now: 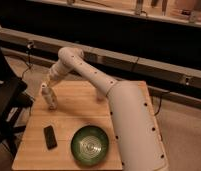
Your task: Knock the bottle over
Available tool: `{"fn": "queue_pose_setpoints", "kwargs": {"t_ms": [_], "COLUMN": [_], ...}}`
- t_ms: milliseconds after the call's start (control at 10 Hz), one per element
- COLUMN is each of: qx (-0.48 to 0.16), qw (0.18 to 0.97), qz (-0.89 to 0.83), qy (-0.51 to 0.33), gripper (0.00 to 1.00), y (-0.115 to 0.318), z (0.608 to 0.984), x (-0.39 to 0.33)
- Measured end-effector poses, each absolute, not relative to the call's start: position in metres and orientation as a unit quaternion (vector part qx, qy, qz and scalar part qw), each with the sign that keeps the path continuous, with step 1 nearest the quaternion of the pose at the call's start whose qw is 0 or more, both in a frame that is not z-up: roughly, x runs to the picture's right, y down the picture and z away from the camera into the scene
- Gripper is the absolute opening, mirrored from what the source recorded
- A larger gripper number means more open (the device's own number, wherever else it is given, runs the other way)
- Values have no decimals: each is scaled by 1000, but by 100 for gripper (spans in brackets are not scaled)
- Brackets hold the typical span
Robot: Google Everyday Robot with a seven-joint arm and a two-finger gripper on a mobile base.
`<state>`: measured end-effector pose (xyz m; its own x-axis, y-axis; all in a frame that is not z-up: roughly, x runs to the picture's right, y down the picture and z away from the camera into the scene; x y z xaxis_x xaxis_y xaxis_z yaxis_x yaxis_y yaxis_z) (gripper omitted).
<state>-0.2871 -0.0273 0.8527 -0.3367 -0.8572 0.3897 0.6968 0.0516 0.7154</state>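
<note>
Bottle (49, 97) sits near the left edge of the wooden table (84, 112), toward the far side, at about 10 o'clock from the green bowl (90, 145). Pale body, white top. It is upright, though in the frame the top leans slightly toward 11 o'clock, the base still planted on the wood. Judged as standing steady, not tipping.

Gripper (47, 85) is at the end of the white arm (109, 95), which reaches from the lower right across the table to the far left. It hangs right at the top of the bottle, touching or just beside the cap. Whether the fingers are spread or closed cannot be told; they merge with the bottle's pale top.

Key relation: the bottle lies directly under the gripper, at 6 o'clock from it in the frame, long axis near upright. Contact is high on the body, which favours toppling over sliding. Only 1 arm, so no choice of reach.

Other things: black phone (50, 136) lies flat toward the near left, at 6 o'clock from the bottle and well apart. Bowl is near the front edge, also well apart. Black chair (6, 100) stands off the table's left side, close to the bottle's end.

Risk, as a guess: a fall toward 9 o'clock could roll the bottle off the left table edge.
</note>
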Motion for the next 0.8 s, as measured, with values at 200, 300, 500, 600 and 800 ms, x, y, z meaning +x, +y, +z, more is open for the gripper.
{"fn": "queue_pose_setpoints", "kwargs": {"t_ms": [200, 300, 500, 600, 800], "qx": [92, 94, 102, 103, 90], "qw": [551, 542, 517, 503, 495], "qz": [-689, -692, -695, -696, -698], "qy": [-461, -468, -488, -501, -509], "gripper": [0, 0, 0, 0, 0], "y": [-25, -25, -25, -24, -20], "z": [842, 837, 827, 824, 824], "x": [-295, -298, -302, -303, -302]}}
